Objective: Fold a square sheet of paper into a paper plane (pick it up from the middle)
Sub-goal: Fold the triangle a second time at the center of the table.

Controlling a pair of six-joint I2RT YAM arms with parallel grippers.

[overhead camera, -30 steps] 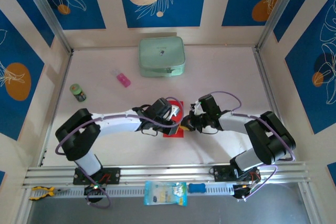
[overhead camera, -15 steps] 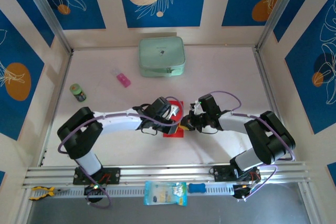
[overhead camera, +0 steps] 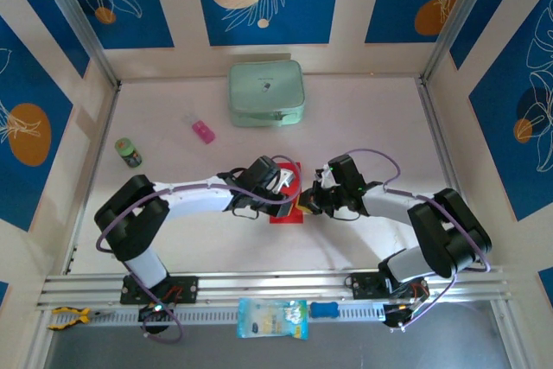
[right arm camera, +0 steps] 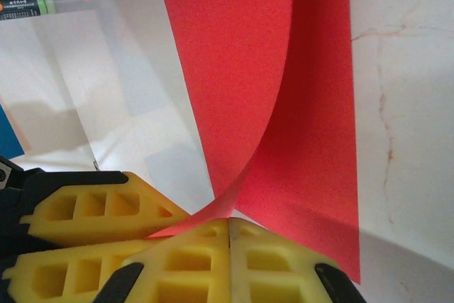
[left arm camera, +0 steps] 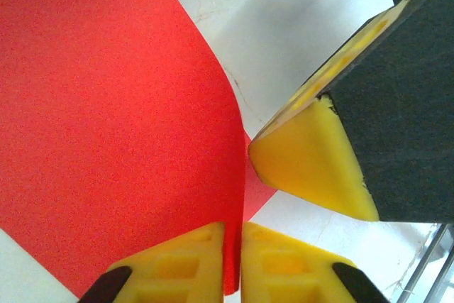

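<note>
**Reporter:** Two grippers, one sheet. Where does it lie?

**Operator:** Mid-table, between my arms. Part of the sheet [overhead camera: 286,216] lies flat on the table [overhead camera: 371,127], and one flap curls up from it.

**Reporter:** And your tools?

**Operator:** My left gripper [left arm camera: 234,230] is pressed together on the raised edge, with red paper in the thin slit between its pads. My right gripper [right arm camera: 229,223] is pressed together too, just beside the same curl. The two sets of fingertips nearly touch.

**Reporter:** What makes this fold come out well?

**Operator:** As I judge it, the pinch must travel level and at an even pace, so the flap's edge lands square on the edge below. Nothing pins the flat layer, so a quick pull could drag the whole sheet. I would go slowly and keep the grip light, since thin paper tears or crumples easily. I would let go only once the flap lies flat, then press along the bend to set the crease.
</note>
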